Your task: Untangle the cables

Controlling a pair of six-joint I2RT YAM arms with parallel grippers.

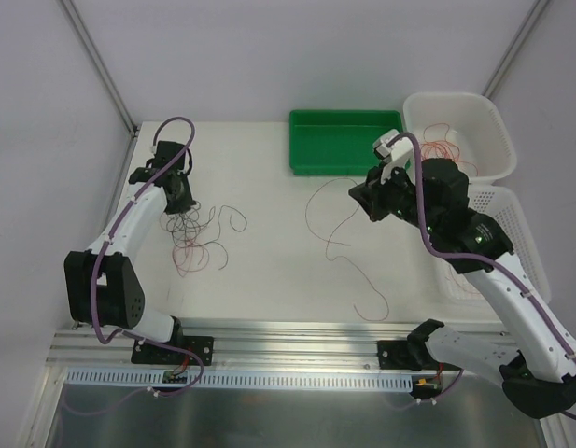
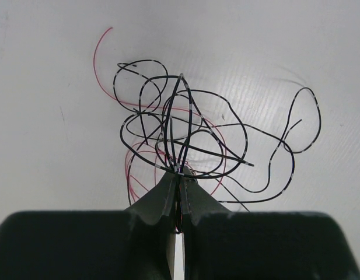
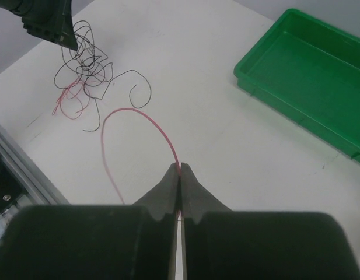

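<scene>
Left end effector tight on looped black-and-red cables, right end effector tight on one curved red cable.

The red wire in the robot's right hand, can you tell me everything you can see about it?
The red wire is very thin, smooth and bendy. The right gripper is shut on it, pinching it between its dark fingertips. From there it curves up in one big arch and comes back down, slipping out of sight behind the gripper. In the top view it trails in loose wiggles across the white table. It lies apart from the tangle of black and red wires.
</scene>
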